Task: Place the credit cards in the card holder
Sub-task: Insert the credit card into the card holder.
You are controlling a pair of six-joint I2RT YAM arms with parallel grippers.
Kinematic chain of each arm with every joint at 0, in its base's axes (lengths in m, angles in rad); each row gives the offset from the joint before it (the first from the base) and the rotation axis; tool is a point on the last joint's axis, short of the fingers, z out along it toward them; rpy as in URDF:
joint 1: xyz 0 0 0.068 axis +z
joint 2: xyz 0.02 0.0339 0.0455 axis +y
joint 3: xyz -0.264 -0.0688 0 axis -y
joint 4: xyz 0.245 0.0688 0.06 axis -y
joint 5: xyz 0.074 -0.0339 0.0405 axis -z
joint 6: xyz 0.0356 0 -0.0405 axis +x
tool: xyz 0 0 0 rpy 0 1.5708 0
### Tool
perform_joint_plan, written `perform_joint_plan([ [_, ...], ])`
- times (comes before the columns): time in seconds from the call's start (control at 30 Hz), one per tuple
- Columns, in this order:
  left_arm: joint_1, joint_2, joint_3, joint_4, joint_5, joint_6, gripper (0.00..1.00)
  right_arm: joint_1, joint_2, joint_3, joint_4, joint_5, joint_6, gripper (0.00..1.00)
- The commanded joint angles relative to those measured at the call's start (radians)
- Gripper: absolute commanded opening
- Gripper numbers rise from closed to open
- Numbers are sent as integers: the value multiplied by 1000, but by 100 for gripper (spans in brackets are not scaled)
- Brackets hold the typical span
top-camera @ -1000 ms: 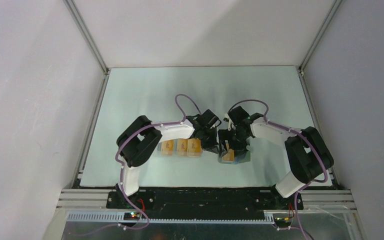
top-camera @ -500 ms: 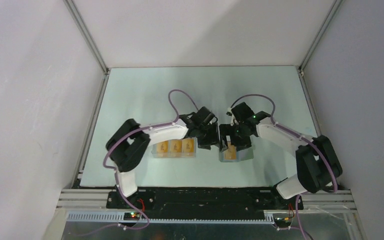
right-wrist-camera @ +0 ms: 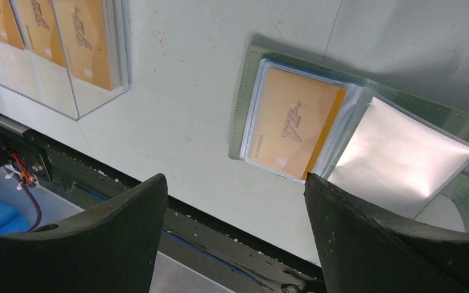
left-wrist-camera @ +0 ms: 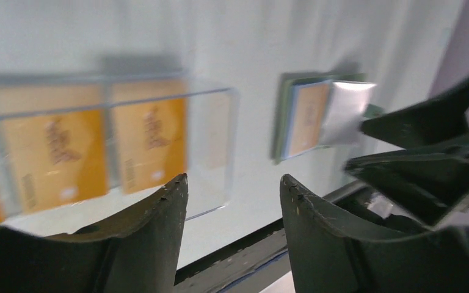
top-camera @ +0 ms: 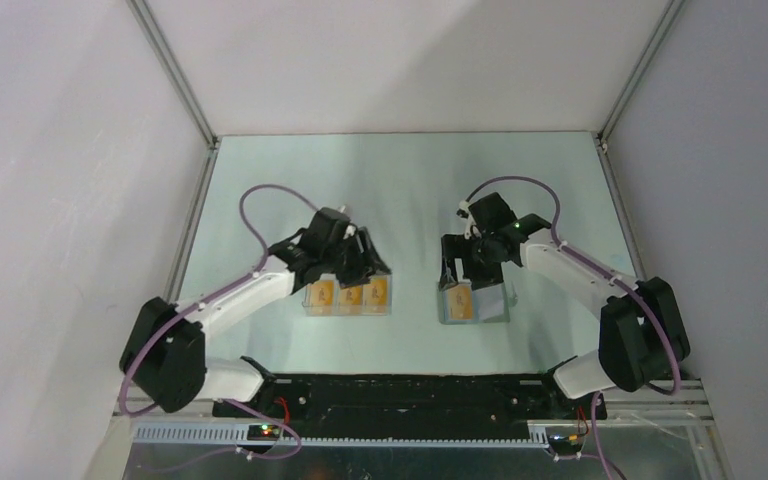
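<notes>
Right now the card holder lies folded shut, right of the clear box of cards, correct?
No, the card holder lies open, one card in its sleeve, as the right wrist view shows. It is right of the clear box of cards.

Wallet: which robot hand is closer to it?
Right. The right gripper hovers over the wallet; the left gripper is off to its left, above the box.

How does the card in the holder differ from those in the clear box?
The holder's card lies alone, sleeved in the card holder; the box cards sit three abreast in the clear box. The holder's card looks paler, the box cards brighter orange. All share a dark mid-face mark.
</notes>
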Motion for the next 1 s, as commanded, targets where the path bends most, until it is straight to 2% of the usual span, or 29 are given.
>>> perform_joint_plan([
  [0.0, 55, -103, -106, -56, -17, 30, 60, 9, 19, 34, 17, -46, 9, 83],
  [0.17, 76, -144, -167, -100, -27, 52, 57, 21, 49, 37, 9, -8, 9, 80],
  [0.3, 63, -179, -147, -102, -15, 55, 54, 36, 82, 37, -20, 75, 15, 78],
  [0.4, 21, -196, -100, -100, -15, 51, 54, 24, 99, 34, -39, 119, 29, 70],
  [0.43, 7, -189, -65, -99, -13, 42, 54, 17, 99, 27, -39, 125, 31, 64],
  [0.47, -25, -167, -46, -100, -15, 39, 54, 0, 97, 21, -34, 124, 38, 61],
  [0.57, -95, -79, 68, -94, -19, 25, 53, -61, 88, -23, -15, 92, 53, 43],
  [0.6, -129, -21, 118, -88, -16, 22, 53, -75, 86, -46, -2, 71, 55, 39],
  [0.63, -144, 11, 142, -83, -14, 20, 53, -101, 86, -57, 4, 59, 58, 29],
  [0.77, -218, 247, 285, -43, 17, 15, 51, -177, 91, -125, 49, -10, 71, 11],
  [0.87, -242, 370, 380, -17, 59, 6, 48, -213, 109, -165, 69, -37, 83, 1],
  [0.97, -263, 483, 428, 12, 84, -5, 46, -251, 127, -194, 81, -47, 98, 0],
])
